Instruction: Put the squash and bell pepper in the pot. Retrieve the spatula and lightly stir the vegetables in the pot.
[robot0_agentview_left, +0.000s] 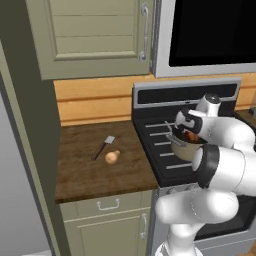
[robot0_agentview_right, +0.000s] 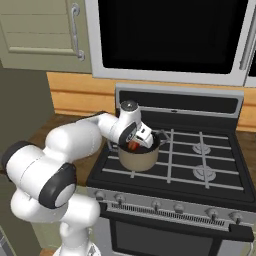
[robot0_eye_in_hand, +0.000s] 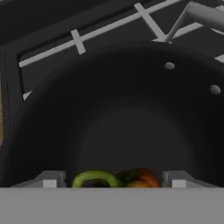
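One of the two vegetables is at the pot: the bell pepper (robot0_eye_in_hand: 131, 178) sits between the fingertips (robot0_eye_in_hand: 49, 179) of the gripper (robot0_eye_in_hand: 111, 180), which hangs just over the dark inside of the pot (robot0_agentview_right: 139, 159) on the front left burner of the stove (robot0_agentview_right: 200, 170); in the hand view the fingers stand on either side of the pepper's green stem and red body, so I judge them closed on it, though contact itself is hard to see; in the right base view a red spot shows at the pot's mouth beneath the hand. On the wooden counter (robot0_agentview_left: 80, 170) left of the stove, the squash (robot0_agentview_left: 112, 157) lies well apart from the pot, with the spatula (robot0_agentview_left: 102, 147) just beside it, blade toward the wall. The step in hand looks like placing the pepper, the first of the loading moves; next the fingers should part so it drops to the pot's floor, then the hand must lift clear of the rim and swing left over the counter; the squash is round and may roll, so a centred grasp across its body seems wise.
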